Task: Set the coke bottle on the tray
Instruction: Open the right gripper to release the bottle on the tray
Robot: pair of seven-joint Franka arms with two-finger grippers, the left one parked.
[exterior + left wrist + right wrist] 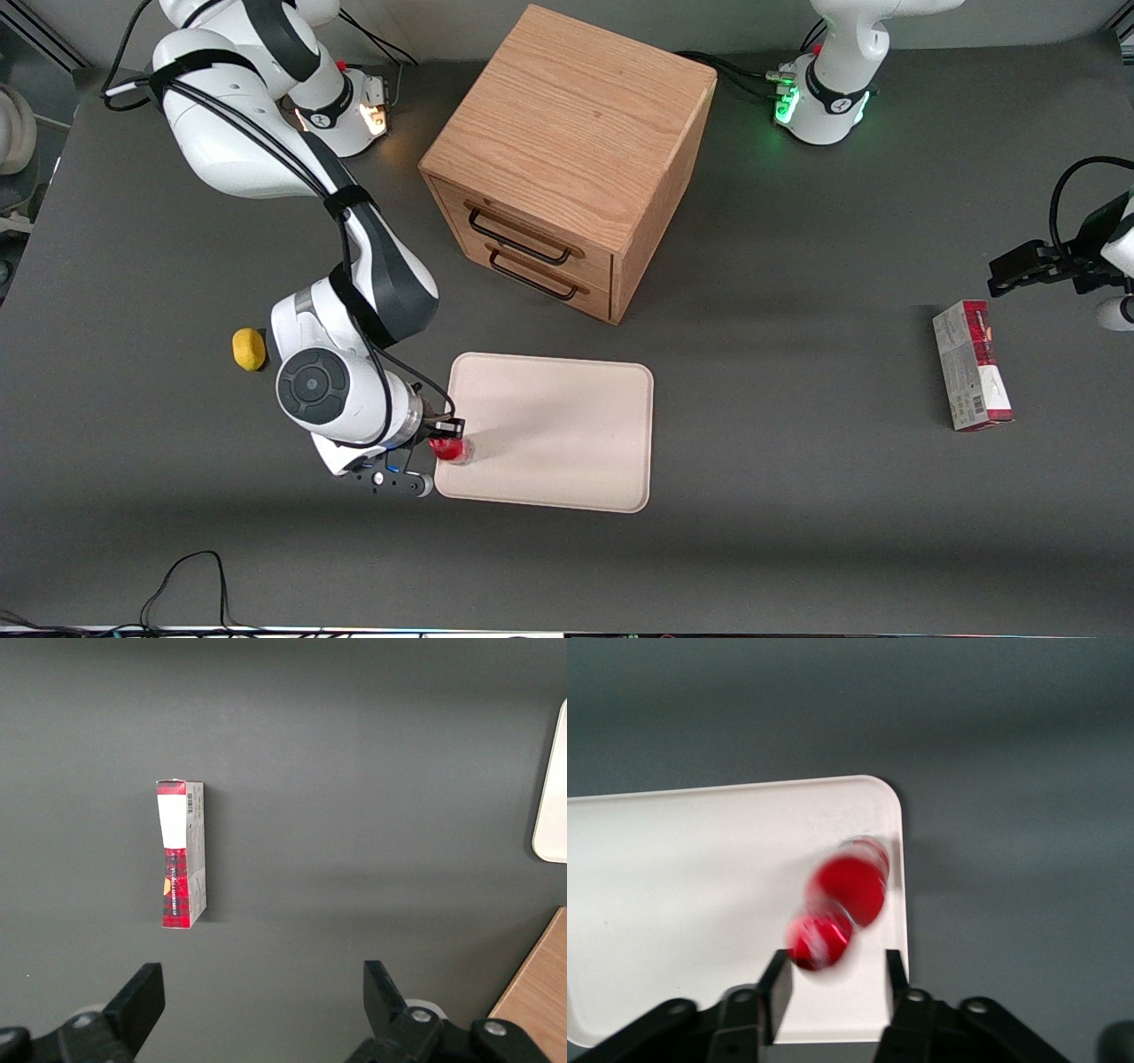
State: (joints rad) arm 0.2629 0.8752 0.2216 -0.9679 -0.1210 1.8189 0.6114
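Lighting's soft and even from overhead, with faint shadows under the drawer cabinet [567, 168] and across the tray [567, 443], the front view staying sharp out to the desk's edges, while the wrist shot smears the coke bottle [837, 904] above the gripper [834, 988] with motion blur.

Coke bottle [837, 904] motion-blurred; tray [673, 868] cut off; gripper [833, 988] fingertips only.

Nothing I can actually read from my end. The red-and-grey carton [182, 854] has a barcode and some tiny print on it, but no letters or digits come through, and the coke bottle [450, 447] shows no legible label.
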